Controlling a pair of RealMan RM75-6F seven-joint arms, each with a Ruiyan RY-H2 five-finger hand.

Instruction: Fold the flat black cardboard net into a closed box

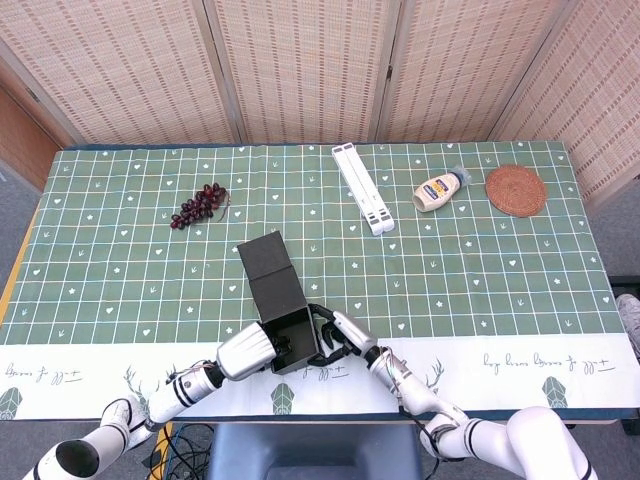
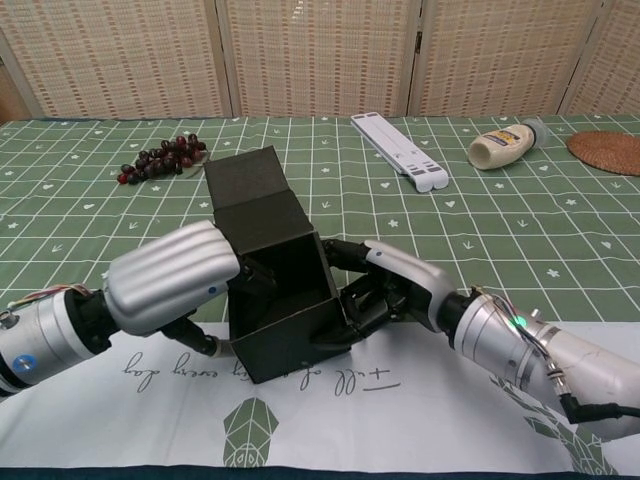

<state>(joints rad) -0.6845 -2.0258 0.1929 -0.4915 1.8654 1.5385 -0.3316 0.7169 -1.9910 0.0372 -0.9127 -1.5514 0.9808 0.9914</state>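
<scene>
Left hand (image 2: 170,275) curled gripping black box (image 2: 275,290) left wall, right hand (image 2: 385,290) clasping its right side, lid flap open.

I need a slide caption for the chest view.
Both hands, left and right, hold the half-folded black box, its lid open.

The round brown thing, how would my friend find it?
Look at the green checked tablecloth and go to its far right corner. The woven mat lies there, next to a squeeze bottle. It is the only flat round brown thing.
</scene>
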